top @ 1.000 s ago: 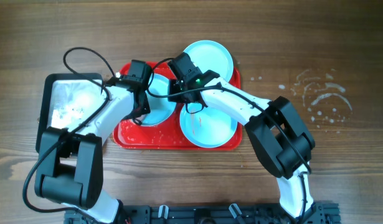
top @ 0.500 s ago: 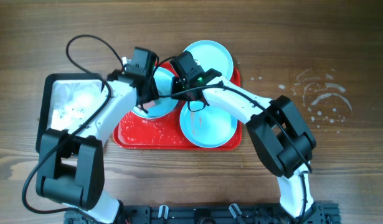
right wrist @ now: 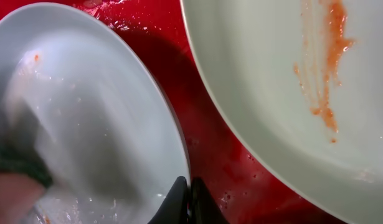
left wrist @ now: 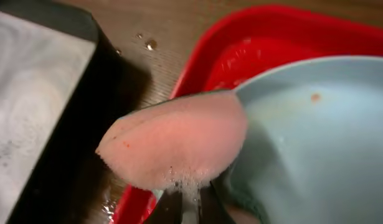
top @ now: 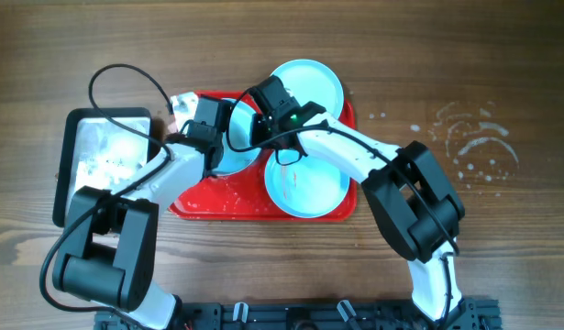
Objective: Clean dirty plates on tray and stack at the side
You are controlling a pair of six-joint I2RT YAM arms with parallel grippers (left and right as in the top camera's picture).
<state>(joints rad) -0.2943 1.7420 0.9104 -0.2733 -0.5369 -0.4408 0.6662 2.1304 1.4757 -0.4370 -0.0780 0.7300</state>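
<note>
Keep the right gripper (right wrist: 188,198) pinched narrow on the rim of the pale turquoise round glossy plate (right wrist: 85,118) so it cannot slide. Sweep the soapy pink foam sponge (left wrist: 179,140) across the whole face, over the small brown speck (it sits out in the bowl, beyond the sponge). The left gripper (left wrist: 186,208) is closed on that sponge, which touches the plate's rim. This plate lies in the large red rectangular plastic tray (top: 208,202), mid-desk toward the far edge. The orange-streaked plate (right wrist: 272,81) just beside it likely needs firmer strokes. The black-rimmed silver metal pan (top: 103,160) sits toward the left edge.
</note>
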